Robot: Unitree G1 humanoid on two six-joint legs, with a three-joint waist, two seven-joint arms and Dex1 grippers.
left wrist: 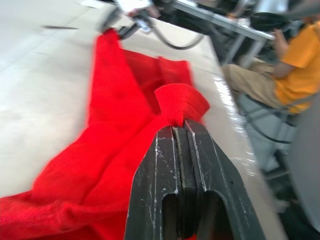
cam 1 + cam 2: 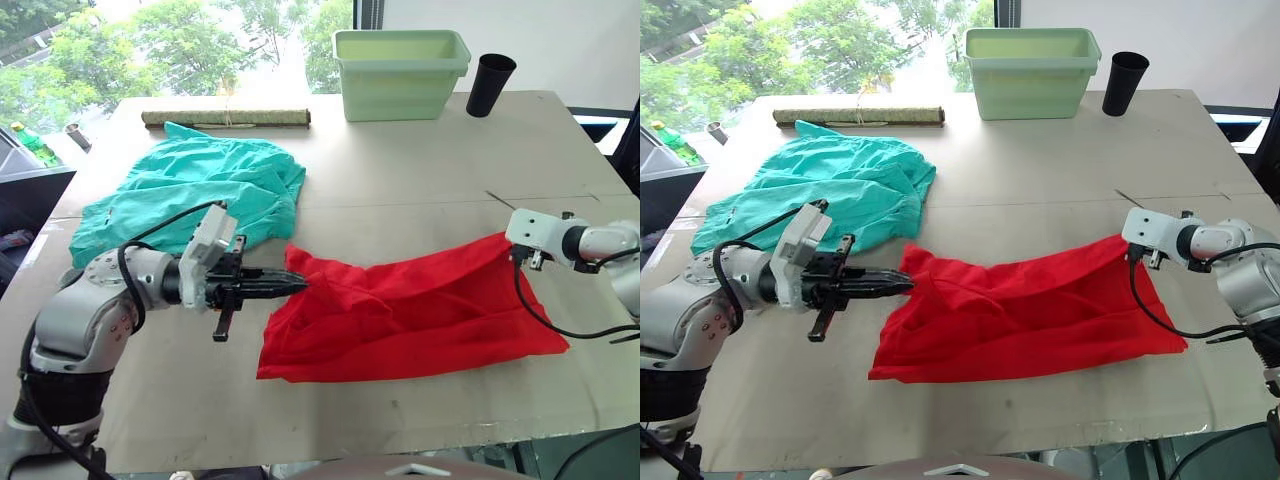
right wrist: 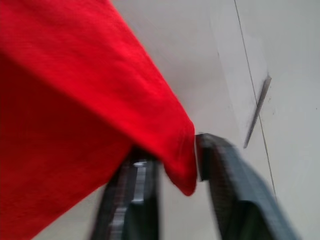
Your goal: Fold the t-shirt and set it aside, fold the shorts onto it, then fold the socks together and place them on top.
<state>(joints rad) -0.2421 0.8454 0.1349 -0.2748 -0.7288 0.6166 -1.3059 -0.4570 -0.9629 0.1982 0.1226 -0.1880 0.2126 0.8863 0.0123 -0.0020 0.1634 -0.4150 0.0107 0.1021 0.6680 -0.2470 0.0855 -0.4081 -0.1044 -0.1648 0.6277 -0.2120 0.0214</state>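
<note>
Left wrist view: left end effector (image 1: 181, 131) clamped on t-shirt (image 1: 125, 125) corner.

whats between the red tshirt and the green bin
Only bare table lies between the t-shirt and the green bin, per the left eye view.

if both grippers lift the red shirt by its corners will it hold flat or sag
Likely sag: the t-shirt already lies wrinkled and draped between the left gripper and right gripper, so it looks floppy. It seems thin and light, since a small pinch of cloth bunches at each grip. A corner could slip free, as each gripper holds little fabric.
</note>
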